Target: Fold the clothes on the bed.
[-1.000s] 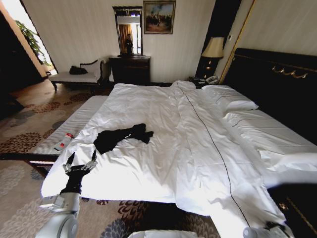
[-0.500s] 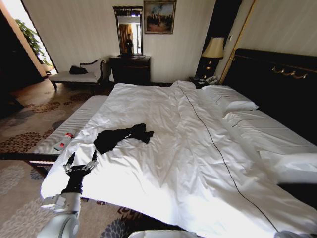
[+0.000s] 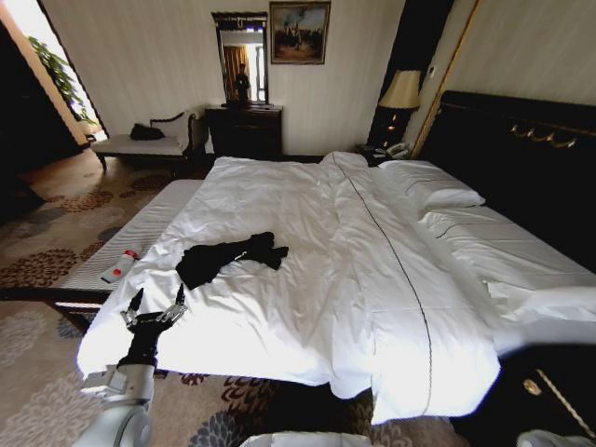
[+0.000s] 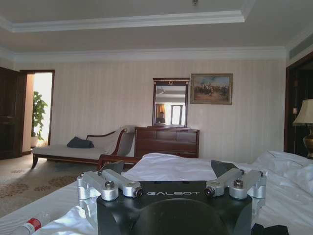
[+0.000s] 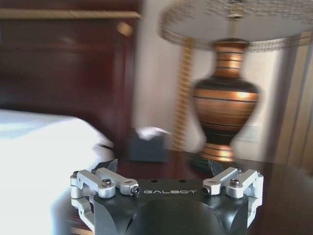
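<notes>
The clothes (image 3: 231,258) are one crumpled black T-shirt on the near left part of the bed (image 3: 317,205), on its white duvet. My left gripper (image 3: 155,300) is raised at the bed's near left corner, a short way in front of the shirt, open and holding nothing. In the left wrist view the left gripper (image 4: 167,169) faces along the bed, with a dark edge of the clothes (image 4: 271,229) beside it. My right gripper (image 5: 164,166) is open and empty, off the bed's right side, facing a lamp (image 5: 226,112) beside the dark headboard.
A striped bench (image 3: 140,233) along the bed's left side carries a red-and-white bottle (image 3: 119,267). A dark tissue box (image 5: 146,144) sits by the lamp on the nightstand. A chaise (image 3: 140,144) and a dresser (image 3: 244,130) stand at the far wall. Patterned carpet surrounds the bed.
The duvet's near right corner spread toward the lower right, then drew back to hang shorter. My right gripper left the head view's lower right corner. The left gripper and shirt stayed put.
</notes>
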You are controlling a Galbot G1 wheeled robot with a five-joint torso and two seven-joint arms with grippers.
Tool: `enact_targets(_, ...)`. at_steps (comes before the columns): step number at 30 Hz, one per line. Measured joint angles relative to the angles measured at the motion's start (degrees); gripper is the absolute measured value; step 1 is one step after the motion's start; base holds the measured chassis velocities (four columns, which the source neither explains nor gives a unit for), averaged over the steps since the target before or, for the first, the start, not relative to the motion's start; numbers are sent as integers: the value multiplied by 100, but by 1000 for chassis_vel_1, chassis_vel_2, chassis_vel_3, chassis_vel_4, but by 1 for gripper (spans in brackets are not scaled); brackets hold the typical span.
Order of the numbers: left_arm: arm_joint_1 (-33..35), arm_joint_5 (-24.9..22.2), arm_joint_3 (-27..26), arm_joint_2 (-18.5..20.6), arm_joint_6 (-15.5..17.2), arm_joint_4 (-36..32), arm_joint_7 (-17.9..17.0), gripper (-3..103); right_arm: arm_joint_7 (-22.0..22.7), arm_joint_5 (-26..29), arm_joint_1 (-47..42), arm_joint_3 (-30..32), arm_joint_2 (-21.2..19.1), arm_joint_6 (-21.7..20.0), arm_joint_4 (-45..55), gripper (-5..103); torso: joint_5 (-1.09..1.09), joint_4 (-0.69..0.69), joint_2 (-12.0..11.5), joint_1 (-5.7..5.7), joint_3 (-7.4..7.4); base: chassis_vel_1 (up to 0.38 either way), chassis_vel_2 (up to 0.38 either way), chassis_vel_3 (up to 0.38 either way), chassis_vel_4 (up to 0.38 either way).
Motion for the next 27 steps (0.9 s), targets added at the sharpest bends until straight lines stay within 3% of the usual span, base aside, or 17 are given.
enact_targets(2,16,0,-19,0,6,-24,0,100,-235,12,58,-106,-10,99,115,100,-1,0,0,0,0,0,0,0,0)
enact_targets(5,91,3,-74,4,112,-99,-36,100,-1043,84,286,-531,-78,339,405,100,-1,1,0,0,0,0,0,0,0)
enact_targets(6,91,3,-74,4,112,-99,-36,100,-1043,84,286,-531,-78,339,405,100,-1,1,0,0,0,0,0,0,0)
enact_targets(10,193,1,-204,53,235,-217,-107,100,-2126,561,641,-1227,-264,359,780,100,-1,2,-1,0,1,0,0,0,0)
enact_targets(11,193,1,-204,53,235,-217,-107,100,-2126,561,641,-1227,-264,359,780,100,-1,2,-1,0,1,0,0,0,0)
enact_targets(15,185,-138,-250,209,265,-266,-121,100,-2890,376,742,-1615,-323,474,987,100,-1,-1,-1,0,0,0,0,0,0)
enact_targets(21,154,-204,-183,274,265,-267,-135,100,-3092,-44,672,-1968,-312,688,1313,100,-2,2,0,0,0,0,0,0,0)
enact_targets(23,130,-232,-129,286,265,-280,-144,100,-3323,-306,555,-2064,-281,745,1465,100,-2,-3,0,0,0,0,0,0,0)
enact_targets(27,126,-297,-104,278,249,-288,-169,100,-3694,-648,283,-2242,-255,896,1686,100,-2,1,0,0,0,0,0,0,0)
